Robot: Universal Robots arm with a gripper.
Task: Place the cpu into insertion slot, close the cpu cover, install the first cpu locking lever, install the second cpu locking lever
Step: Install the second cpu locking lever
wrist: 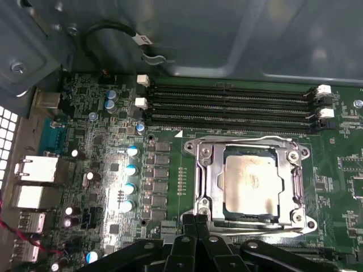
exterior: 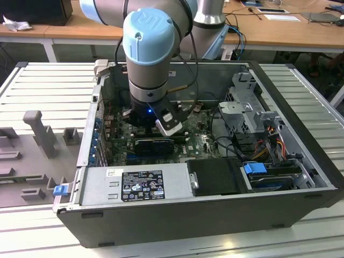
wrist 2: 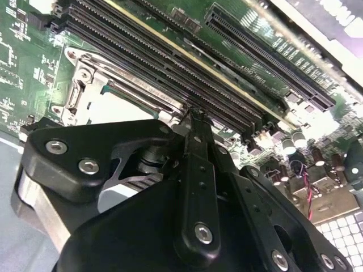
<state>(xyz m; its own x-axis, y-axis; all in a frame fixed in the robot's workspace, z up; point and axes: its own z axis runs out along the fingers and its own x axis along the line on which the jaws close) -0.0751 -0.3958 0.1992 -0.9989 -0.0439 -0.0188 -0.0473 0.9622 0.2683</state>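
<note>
In the first wrist view we see the cpu [wrist: 251, 180] lying flat in the insertion slot [wrist: 211, 218], with the cpu cover [wrist: 247, 146] lowered around it, framing its metal face. Our hand [wrist: 197, 222] sits at the socket's edge, fingers [wrist 2: 193, 122] clenched together on nothing, beside the memory slots [wrist: 229, 106].

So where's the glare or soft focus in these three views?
First wrist view: sharp, bright sheen on the cpu and the cpu cover. Second wrist view: the gripper looms near and soft. Exterior view: evenly lit, arm shading the case interior.
</note>
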